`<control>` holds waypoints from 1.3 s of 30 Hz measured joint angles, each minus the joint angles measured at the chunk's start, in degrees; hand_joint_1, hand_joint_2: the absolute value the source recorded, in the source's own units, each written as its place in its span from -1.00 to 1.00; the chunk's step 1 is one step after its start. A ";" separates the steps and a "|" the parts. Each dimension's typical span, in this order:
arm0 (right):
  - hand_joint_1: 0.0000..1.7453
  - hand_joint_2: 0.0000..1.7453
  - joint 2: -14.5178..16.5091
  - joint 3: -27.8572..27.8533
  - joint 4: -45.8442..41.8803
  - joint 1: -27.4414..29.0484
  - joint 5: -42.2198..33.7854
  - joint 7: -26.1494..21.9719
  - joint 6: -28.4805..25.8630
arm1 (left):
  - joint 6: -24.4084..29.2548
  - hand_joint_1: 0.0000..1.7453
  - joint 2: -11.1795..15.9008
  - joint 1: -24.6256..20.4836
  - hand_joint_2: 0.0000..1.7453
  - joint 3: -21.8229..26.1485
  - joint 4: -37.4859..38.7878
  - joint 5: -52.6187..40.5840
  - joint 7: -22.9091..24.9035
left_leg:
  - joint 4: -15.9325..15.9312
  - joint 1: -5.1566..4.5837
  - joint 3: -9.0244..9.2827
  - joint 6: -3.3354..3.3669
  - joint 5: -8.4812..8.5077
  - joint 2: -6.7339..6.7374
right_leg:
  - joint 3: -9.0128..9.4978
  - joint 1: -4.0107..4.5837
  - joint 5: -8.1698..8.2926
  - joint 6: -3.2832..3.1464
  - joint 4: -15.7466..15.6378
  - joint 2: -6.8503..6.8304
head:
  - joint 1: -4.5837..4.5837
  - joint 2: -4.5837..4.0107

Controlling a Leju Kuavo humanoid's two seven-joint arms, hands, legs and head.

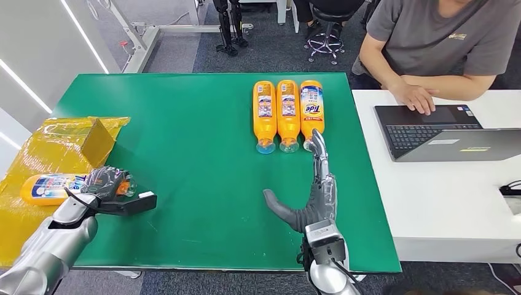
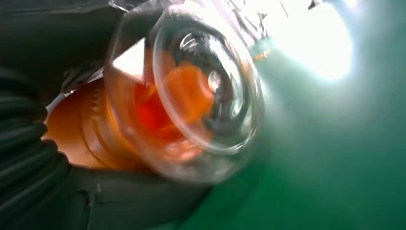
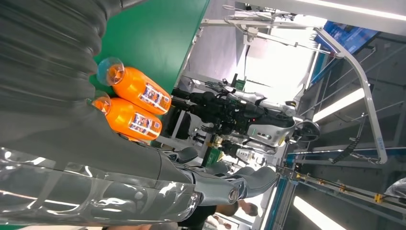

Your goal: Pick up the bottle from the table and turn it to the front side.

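Head view shows the left hand (image 1: 105,182) gripping a bottle (image 1: 49,188), right hand (image 1: 313,190) spread empty; left wrist view reveals its clear cap (image 2: 206,91).

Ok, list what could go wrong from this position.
1. The left hand grips a bottle near its clear cap over the yellow bag; held that far toward one end, it might tilt or slip while being turned.
2. The right hand lies open on the green table, fingertips by the cap of the rightmost bottle in the row of three; a small move could nudge it against its neighbours.
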 joint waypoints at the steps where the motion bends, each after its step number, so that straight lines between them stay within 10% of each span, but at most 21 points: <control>1: -1.00 1.00 0.00 0.00 0.01 0.00 0.02 0.01 0.09 | 0.63 -1.00 -0.10 -0.08 1.00 -0.01 0.07 -0.07 0.06 | 0.00 0.00 0.00 0.00 0.00 0.00 | 0.00 0.00 0.00 0.00 0.00 0.00 | 0.00 0.00; 26: -1.00 1.00 0.00 -0.16 0.61 -0.54 -0.17 0.30 0.21 | 7.25 -1.00 0.07 1.24 1.00 0.35 -0.05 2.44 0.44 | -0.02 0.00 0.00 -0.01 -0.01 0.02 | 0.02 0.00 0.00 -0.01 0.03 0.04 | 0.01 0.00; 39: -1.00 1.00 0.00 -1.56 0.49 0.68 0.24 0.01 0.33 | 10.60 -1.00 2.92 24.52 1.00 14.74 -25.55 3.06 -0.07 | -0.07 0.01 0.05 -0.06 -0.06 0.23 | -0.07 -0.01 -0.04 -0.03 -0.01 0.25 | 0.00 0.00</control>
